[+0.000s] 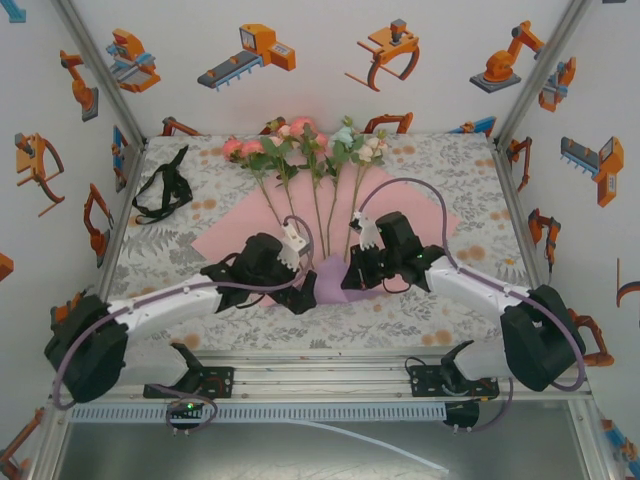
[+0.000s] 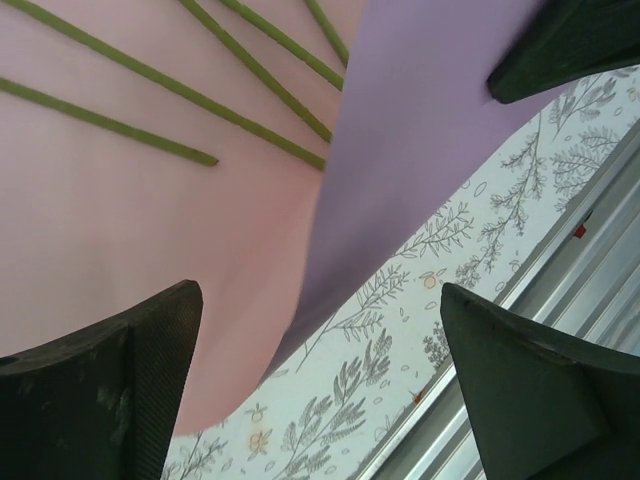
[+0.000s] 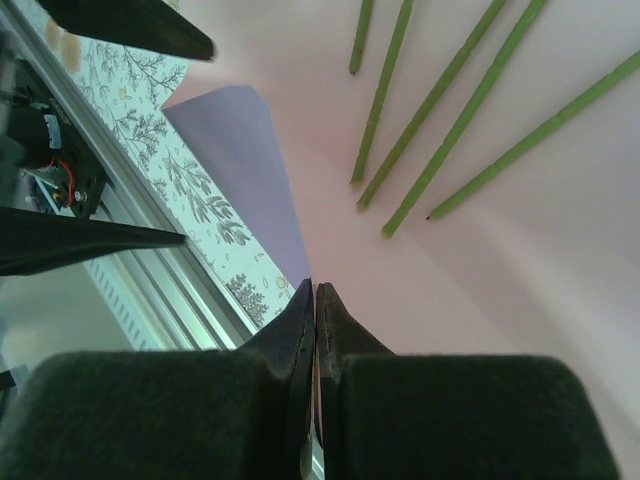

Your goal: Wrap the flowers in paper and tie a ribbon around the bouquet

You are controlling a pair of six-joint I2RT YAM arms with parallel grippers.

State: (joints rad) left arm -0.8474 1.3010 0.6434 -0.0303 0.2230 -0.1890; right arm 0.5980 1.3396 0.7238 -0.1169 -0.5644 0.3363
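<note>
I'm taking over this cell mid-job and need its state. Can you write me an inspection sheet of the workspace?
Surface: floral-patterned table cover.
Job's things: the paper lies pink face up, near corner turned up showing lilac; the flowers lie fanned on it; the ribbon lies loose at far left, off the paper.
Clutter: nothing seen.
Grippers: left gripper open above the paper's near corner; right gripper shut on the paper's edge.
Cables: purple-grey cables loop along both arms.
Surroundings: white walls with orange robot pictures.
</note>
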